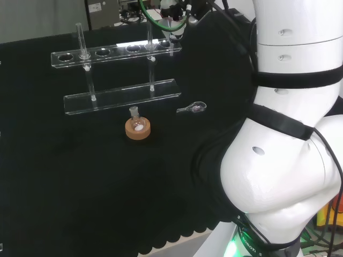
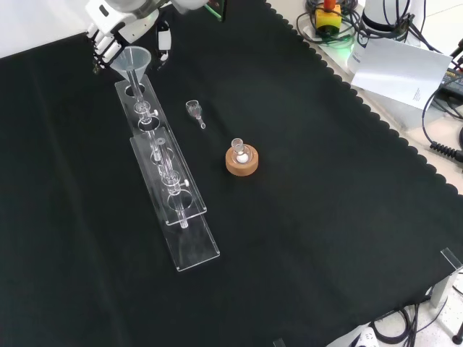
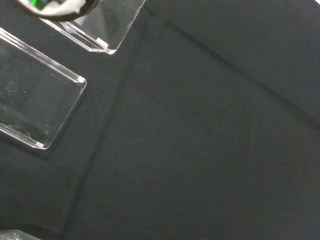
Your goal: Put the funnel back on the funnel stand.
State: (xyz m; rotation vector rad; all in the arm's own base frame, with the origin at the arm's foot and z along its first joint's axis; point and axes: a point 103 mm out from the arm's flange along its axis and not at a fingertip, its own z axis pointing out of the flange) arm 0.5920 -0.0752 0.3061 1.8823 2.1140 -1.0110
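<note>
In the front view the clear funnel [image 2: 131, 61] hangs upright over the far end of the clear funnel stand [image 2: 168, 189]. Its stem reaches down to the end hole of the top plate and its cone is still above the plate. The hand [image 2: 119, 25] comes in from the top left, with fingers [image 2: 101, 49] on one side of the funnel's rim and the thumb on the other. In the head view the stand [image 1: 115, 53] runs across the far cloth, and the hand [image 1: 177, 21] is at its right end. The wrist view looks down on the stand's clear plates [image 3: 42, 107].
A small round flask on a cork ring [image 2: 241, 160] [image 1: 138, 128] stands in front of the stand in the head view. A small clear spoon-like piece [image 2: 194, 110] [image 1: 192, 108] lies to its right. The arm's white links [image 1: 289, 134] stand at the right of the head view.
</note>
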